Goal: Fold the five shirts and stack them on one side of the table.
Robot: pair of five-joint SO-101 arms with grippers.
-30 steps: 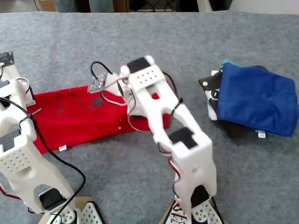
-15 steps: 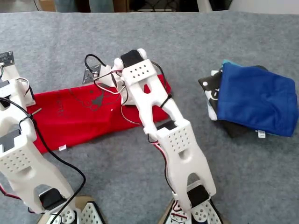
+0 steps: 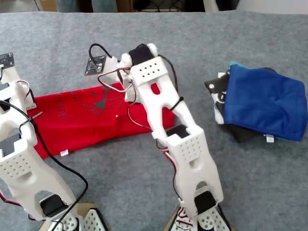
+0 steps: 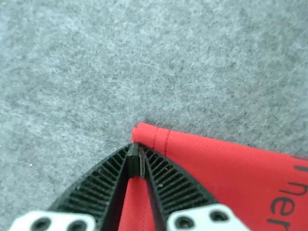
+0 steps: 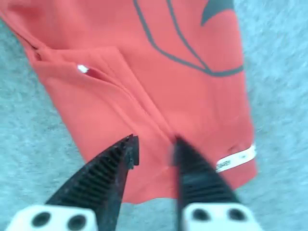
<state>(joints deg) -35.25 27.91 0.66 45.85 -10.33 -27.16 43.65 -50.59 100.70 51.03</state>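
Grey felt table (image 3: pixel 192 43), seen from above. The red shirt (image 3: pixel 72 120), partly folded into a long band, lies at 9 o'clock from the table's middle. A stack of folded shirts (image 3: pixel 240 130) topped by a blue shirt (image 3: pixel 267 101) sits at 3 o'clock, well apart from it. The left gripper (image 4: pixel 136 149) has its fingers pinched together on a hemmed corner of the red shirt. The right gripper (image 5: pixel 155 144) hangs over the shirt's other end, near a white label (image 5: pixel 236 159), with a narrow gap between its fingers. At 12 o'clock, beyond the table's edge, brown furniture (image 3: pixel 122 5) stands in the room.
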